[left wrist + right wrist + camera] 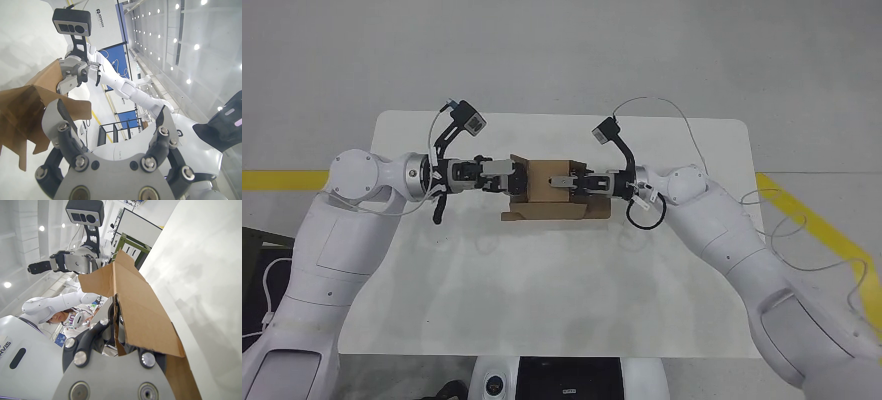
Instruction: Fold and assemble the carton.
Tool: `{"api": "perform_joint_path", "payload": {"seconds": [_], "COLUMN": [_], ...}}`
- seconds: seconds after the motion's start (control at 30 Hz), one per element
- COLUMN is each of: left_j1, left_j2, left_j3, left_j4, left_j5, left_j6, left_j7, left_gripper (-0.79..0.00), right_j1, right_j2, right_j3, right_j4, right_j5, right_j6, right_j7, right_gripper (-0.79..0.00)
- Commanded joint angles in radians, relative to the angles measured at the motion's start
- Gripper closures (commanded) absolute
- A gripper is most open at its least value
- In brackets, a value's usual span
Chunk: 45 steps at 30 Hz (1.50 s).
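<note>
A brown cardboard carton [547, 190] is held partly unfolded above the middle of the white table, with loose flaps hanging from it. My right gripper [562, 183] is shut on one of its upright walls; in the right wrist view the wall [136, 313] runs between the fingers and hides one of them. The same gripper [66, 83] is seen pinching the carton's far panel in the left wrist view. My left gripper [111, 113] stands wide open at the carton's opposite end [510, 180], one finger [62, 111] beside a bent flap [79, 109], nothing clamped.
The white table [562, 290] has bare surface in front of and behind the carton. A yellow floor line [282, 180] runs past both sides of the table.
</note>
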Motion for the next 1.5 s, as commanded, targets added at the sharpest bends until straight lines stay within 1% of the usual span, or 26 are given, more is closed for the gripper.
{"api": "perform_joint_path", "payload": {"seconds": [0.0, 0.43, 0.7, 0.93, 1.2, 1.33, 1.47], "left_j1": [-0.002, -0.009, -0.01, -0.012, -0.023, -0.02, -0.019], "left_j2": [-0.002, -0.011, -0.012, -0.012, -0.005, -0.001, 0.0], "left_j3": [0.006, 0.031, 0.039, 0.031, -0.032, -0.057, -0.053], "left_j4": [-0.003, -0.021, -0.023, -0.023, -0.019, -0.011, 0.006], "left_j5": [0.0, 0.021, 0.08, 0.088, 0.044, 0.06, 0.095], "left_j6": [0.001, -0.007, -0.034, -0.044, -0.043, -0.05, -0.068], "left_j7": [-0.001, 0.005, 0.011, 0.02, 0.03, 0.041, 0.043], "left_gripper": [-0.785, -0.785, -0.785, -0.785, -0.785, -0.785, -0.785], "right_j1": [-0.001, -0.01, -0.018, -0.026, -0.039, -0.049, -0.067], "right_j2": [-0.002, -0.014, -0.014, -0.009, 0.021, 0.05, 0.088], "right_j3": [-0.001, -0.005, 0.003, 0.017, 0.066, 0.108, 0.16], "right_j4": [-0.002, -0.019, -0.03, -0.037, -0.028, -0.036, -0.061], "right_j5": [0.002, 0.004, 0.009, 0.012, -0.004, -0.019, -0.042], "right_j6": [-0.005, -0.015, -0.013, -0.012, -0.009, 0.008, 0.037], "right_j7": [-0.005, -0.016, -0.013, -0.012, -0.009, 0.008, 0.037], "right_gripper": [0.0, 0.0, 0.0, 0.0, 0.0, 0.0, 0.0]}}
